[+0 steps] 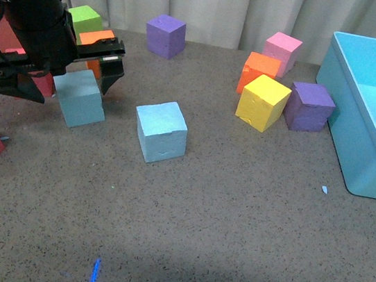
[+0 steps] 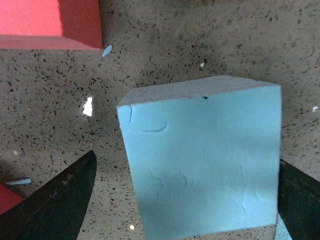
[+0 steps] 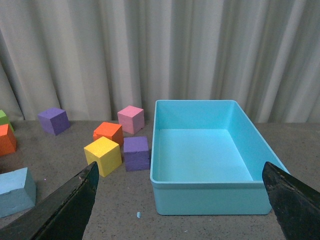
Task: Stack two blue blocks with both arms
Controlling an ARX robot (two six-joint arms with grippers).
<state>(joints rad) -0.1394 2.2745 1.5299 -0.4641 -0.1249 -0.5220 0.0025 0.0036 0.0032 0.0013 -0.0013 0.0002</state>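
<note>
The left claw [image 2: 182, 197] stands spread around a blue block [image 1: 78, 97] at the left of the table [image 1: 229, 245], not yet clenched. In its wrist view one finger [image 2: 300, 200] sits at the block's side while the other finger [image 2: 55, 205] is clear of it. The right claw [image 3: 180, 207] is out of the front view; its own camera shows it spread wide and empty, facing the bin [image 3: 210, 200]. The other blue block [image 1: 161, 130] rests near the first, to its right and apart from it. Closing from this uneven stance could shove or twist the foam block rather than pinch it squarely, and a skewed grip would likely leave the stack crooked enough to topple. The far finger could also knock the orange cube [image 1: 99, 34] close behind. The count is two blue, two purple, two orange, one yellow, one pink, one green, at least two red pieces at the left edge, and two bins.
</note>
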